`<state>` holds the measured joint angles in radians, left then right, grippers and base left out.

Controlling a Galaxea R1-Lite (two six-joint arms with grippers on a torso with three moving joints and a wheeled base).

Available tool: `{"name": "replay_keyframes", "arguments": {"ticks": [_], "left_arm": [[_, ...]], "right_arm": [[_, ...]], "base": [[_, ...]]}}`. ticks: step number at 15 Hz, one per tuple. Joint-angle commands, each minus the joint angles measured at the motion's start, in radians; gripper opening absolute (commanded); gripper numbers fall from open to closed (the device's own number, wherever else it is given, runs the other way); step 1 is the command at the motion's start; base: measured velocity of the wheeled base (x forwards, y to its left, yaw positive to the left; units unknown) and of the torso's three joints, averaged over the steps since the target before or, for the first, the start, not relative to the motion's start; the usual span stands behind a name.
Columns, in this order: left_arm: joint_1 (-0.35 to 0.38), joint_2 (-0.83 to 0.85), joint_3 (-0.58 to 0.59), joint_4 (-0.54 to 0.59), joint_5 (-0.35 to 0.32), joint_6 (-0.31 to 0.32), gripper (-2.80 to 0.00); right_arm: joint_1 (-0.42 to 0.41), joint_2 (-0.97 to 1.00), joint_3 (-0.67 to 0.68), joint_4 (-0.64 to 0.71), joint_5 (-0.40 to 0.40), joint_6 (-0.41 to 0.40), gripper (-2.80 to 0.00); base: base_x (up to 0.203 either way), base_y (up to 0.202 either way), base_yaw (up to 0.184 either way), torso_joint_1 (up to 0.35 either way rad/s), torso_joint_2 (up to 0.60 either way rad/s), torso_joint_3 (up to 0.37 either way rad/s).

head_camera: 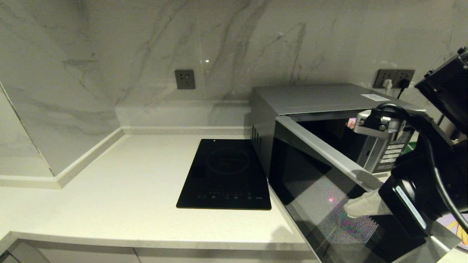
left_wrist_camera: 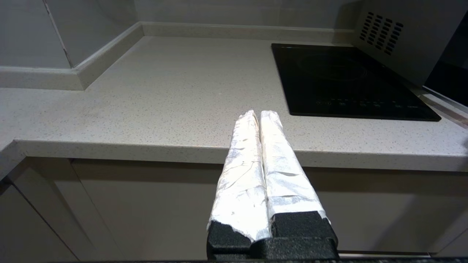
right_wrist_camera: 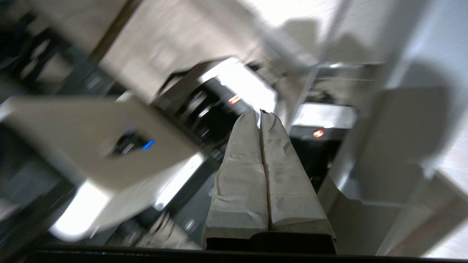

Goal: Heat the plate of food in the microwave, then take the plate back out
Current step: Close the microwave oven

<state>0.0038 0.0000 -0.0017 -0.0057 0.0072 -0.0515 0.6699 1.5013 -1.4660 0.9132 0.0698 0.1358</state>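
Observation:
The silver-grey microwave [head_camera: 314, 98] stands at the right of the counter. Its dark glass door [head_camera: 310, 182] is swung partly open, hinged on the left. My right gripper [head_camera: 347, 210] is shut with nothing in it, and its white-wrapped fingertips rest against the outer face of the door glass. In the right wrist view the shut right gripper [right_wrist_camera: 259, 112] points at blurred reflections in the glass. A sliver of lavender with yellow, likely the plate of food [head_camera: 459, 224], shows behind my right arm. My left gripper [left_wrist_camera: 259, 114] is shut and empty over the counter's front edge.
A flat black induction cooktop [head_camera: 226, 175] lies just left of the microwave. The pale counter [head_camera: 120, 190] runs left to a marble wall corner. Wall sockets [head_camera: 184, 79] sit on the backsplash. The microwave's button panel [head_camera: 393, 153] shows past the door.

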Motion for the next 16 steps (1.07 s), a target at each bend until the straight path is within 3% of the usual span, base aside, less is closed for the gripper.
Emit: {"name": "replay_keyframes", "arguments": {"ticks": [1, 7, 10, 16], "left_arm": [[0.001, -0.001, 0.0, 0.0, 0.0, -0.001, -2.8], [0.001, 0.0, 0.0, 0.0, 0.0, -0.001, -2.8], [-0.001, 0.0, 0.0, 0.0, 0.0, -0.001, -2.8], [0.0, -0.001, 0.0, 0.0, 0.0, -0.001, -2.8]], "right_arm": [[-0.005, -0.016, 0.032, -0.052, -0.176, 0.069, -2.8], [-0.058, -0.055, 0.047, -0.063, -0.3, 0.177, -2.8], [-0.093, -0.068, 0.101, -0.086, -0.401, 0.26, -2.8], [-0.287, -0.105, 0.247, -0.239, -0.407, 0.293, -2.8]], "base": [[0.0, 0.0, 0.0, 0.0, 0.0, 0.0], [0.0, 0.0, 0.0, 0.0, 0.0, 0.0], [0.0, 0.0, 0.0, 0.0, 0.0, 0.0], [0.0, 0.0, 0.0, 0.0, 0.0, 0.0]]}}
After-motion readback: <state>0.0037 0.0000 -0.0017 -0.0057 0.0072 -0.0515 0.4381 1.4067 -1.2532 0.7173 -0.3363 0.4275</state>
